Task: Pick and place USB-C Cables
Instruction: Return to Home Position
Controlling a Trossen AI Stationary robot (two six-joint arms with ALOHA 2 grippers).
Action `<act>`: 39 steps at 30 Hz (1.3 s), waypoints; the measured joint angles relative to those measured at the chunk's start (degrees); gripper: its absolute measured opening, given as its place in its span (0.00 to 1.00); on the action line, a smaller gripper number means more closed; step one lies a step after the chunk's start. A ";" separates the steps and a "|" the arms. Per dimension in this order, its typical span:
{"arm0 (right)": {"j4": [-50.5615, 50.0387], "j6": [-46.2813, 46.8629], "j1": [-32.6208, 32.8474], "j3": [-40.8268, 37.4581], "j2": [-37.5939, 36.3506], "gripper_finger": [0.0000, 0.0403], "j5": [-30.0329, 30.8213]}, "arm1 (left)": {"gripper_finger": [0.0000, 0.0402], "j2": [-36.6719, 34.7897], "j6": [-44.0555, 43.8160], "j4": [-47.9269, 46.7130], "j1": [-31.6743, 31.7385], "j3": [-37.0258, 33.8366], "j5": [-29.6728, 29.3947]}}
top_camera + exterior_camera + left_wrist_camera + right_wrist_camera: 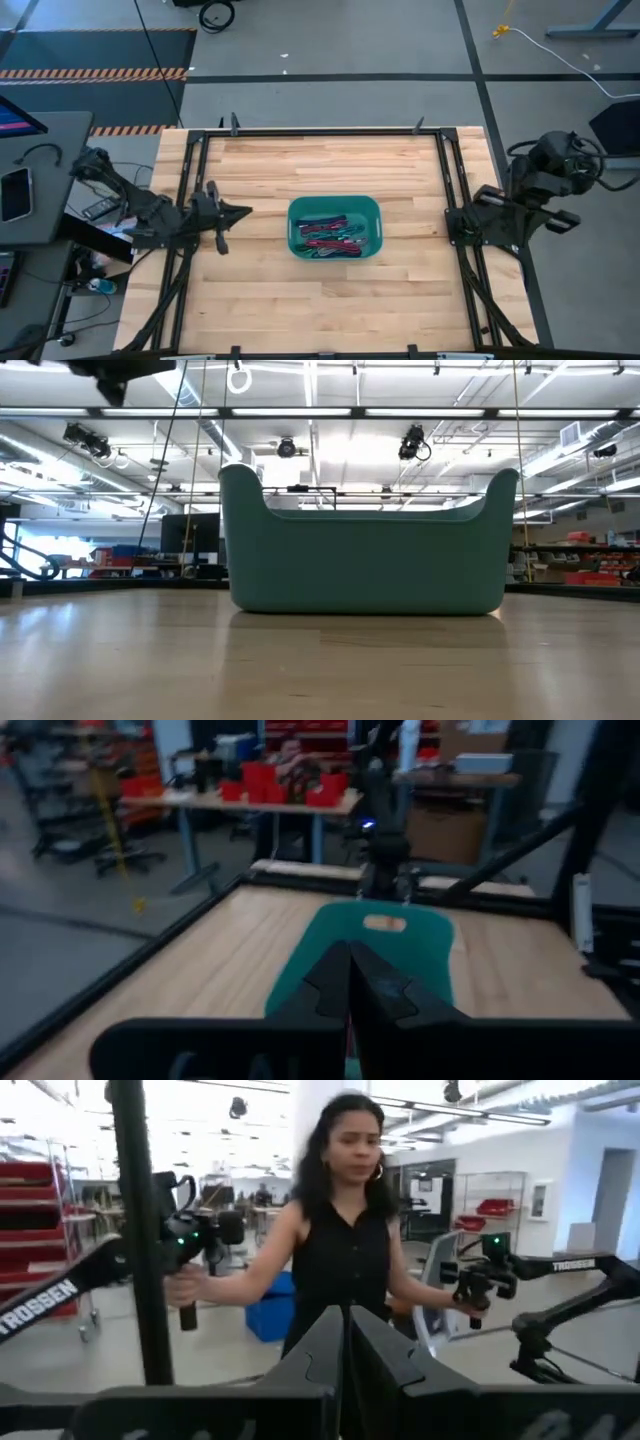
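The left gripper (348, 960) and right gripper (347, 1320), fingers closed and empty, sit either side of the green bin (293, 228) holding the cables (330, 240).

the table (270, 290) is showing smooth, pale wood planks. the green bin (365, 565) is looking matt and smooth, probably plastic.

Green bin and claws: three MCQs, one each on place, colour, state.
1. Where is the green bin? A. middle of the table B. left edge C. floor
2. Which colour shows among the cables in it? A. yellow B. magenta C. orange
3. What state is the left claw in? A. holding a cable B. wide open C. shut, empty

1 A: the high view shows it mid-table.
2 B: magenta strands lie in the bin.
3 C: the left wrist view shows it closed on nothing.
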 joint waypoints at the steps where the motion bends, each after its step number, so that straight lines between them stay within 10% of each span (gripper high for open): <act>1: -2.08 -0.69 -0.02 0.02 -1.25 0.07 1.03 | 0.02 -0.59 1.59 0.51 2.12 0.00 3.05; 18: -16.75 -10.53 -0.07 -11.57 -22.56 0.07 21.40 | 0.02 -4.14 3.91 -0.34 28.09 0.00 38.03; 39: -7.47 -9.82 -0.11 -22.78 -19.25 0.07 42.93 | 0.02 -3.81 3.73 -0.60 29.00 0.00 40.50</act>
